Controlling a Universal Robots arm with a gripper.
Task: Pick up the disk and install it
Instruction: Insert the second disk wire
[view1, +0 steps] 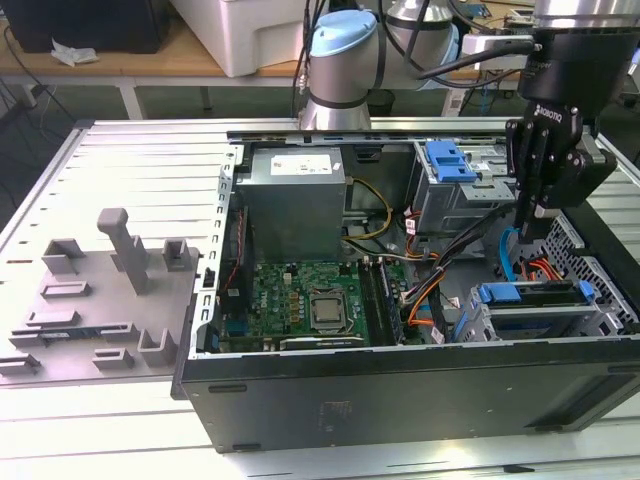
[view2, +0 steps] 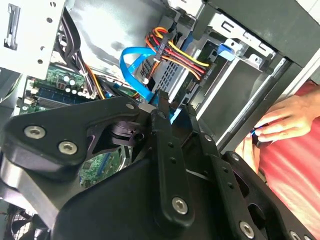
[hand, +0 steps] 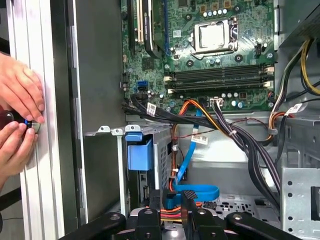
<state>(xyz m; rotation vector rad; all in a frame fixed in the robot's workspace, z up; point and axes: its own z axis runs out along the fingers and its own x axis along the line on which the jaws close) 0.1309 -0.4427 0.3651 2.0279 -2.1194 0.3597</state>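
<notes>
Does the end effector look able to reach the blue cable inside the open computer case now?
Probably yes. The case lies open on top, and the end effector hangs right beside the blue cable, with nothing between them. Orange wires lie close by.

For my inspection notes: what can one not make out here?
1. Whether the black robot gripper carries anything: second wrist view, its own body blocks it.
2. The small object in the person's hands: first wrist view, the hands cover it.
3. Part of the black computer case: exterior view's right edge cuts it.
</notes>
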